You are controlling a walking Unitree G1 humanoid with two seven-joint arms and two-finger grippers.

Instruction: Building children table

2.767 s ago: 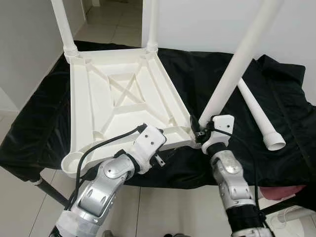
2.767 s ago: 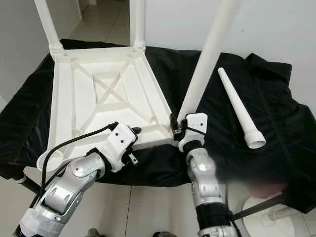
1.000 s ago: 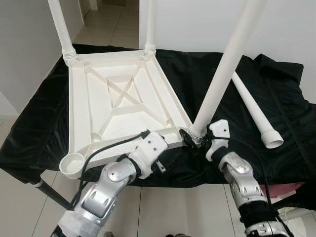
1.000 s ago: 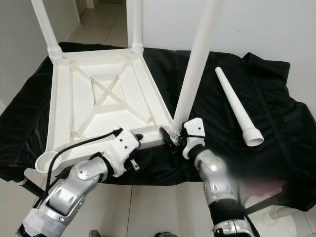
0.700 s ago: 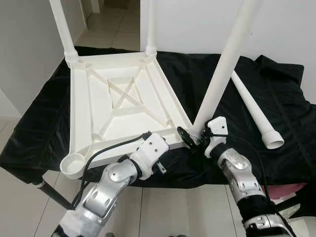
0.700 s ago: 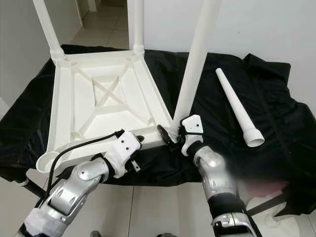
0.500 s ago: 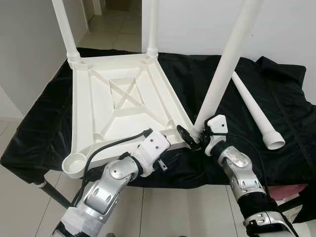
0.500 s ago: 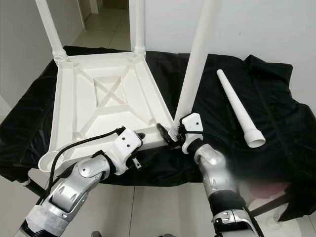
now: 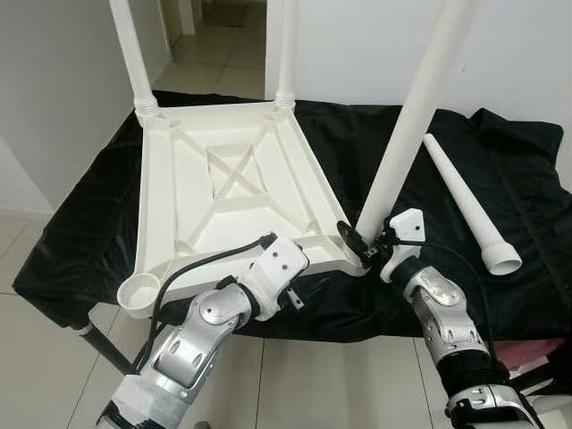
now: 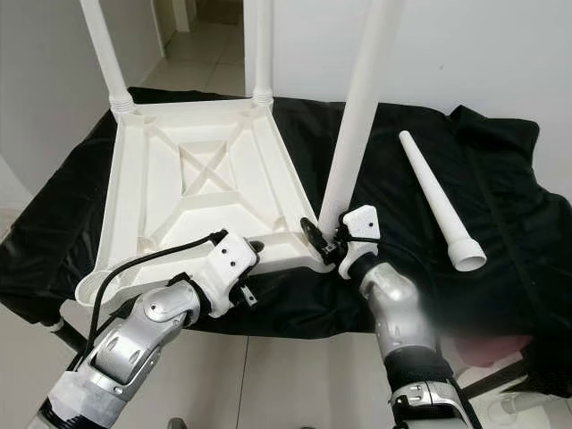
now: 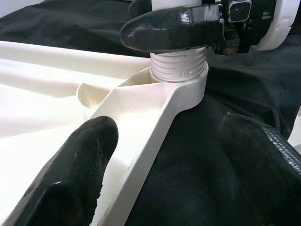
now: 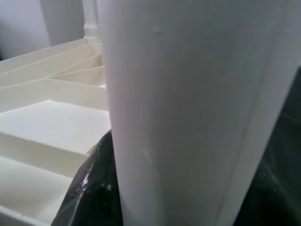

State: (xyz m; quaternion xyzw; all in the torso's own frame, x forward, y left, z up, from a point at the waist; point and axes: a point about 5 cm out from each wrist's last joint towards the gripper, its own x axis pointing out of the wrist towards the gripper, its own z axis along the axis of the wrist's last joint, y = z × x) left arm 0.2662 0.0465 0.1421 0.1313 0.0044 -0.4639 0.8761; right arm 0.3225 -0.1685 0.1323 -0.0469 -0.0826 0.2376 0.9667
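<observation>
A: Where's the table?
B: I've got the white plastic tabletop (image 9: 228, 192) lying upside down on a black cloth (image 9: 500, 179), ribbed underside up with an X brace in the middle. Two legs stand in the far corner sockets. The round socket (image 9: 138, 292) at the near left corner is empty.

A: Near right corner?
B: The third leg (image 9: 407, 134), smooth white and tapered, stands with its threaded end in that socket, leaning a little. My right gripper (image 9: 359, 246) has its fingers closed around the leg's base.

A: Left side?
B: My left gripper (image 11: 164, 155) is spread wide, one finger (image 11: 77, 165) over the tabletop's near rim, the other over the cloth, holding nothing.

A: Spare parts? Any writing?
B: A fourth leg (image 9: 469, 201) lies loose on the cloth to the right, open end toward me. No labels I can read.
</observation>
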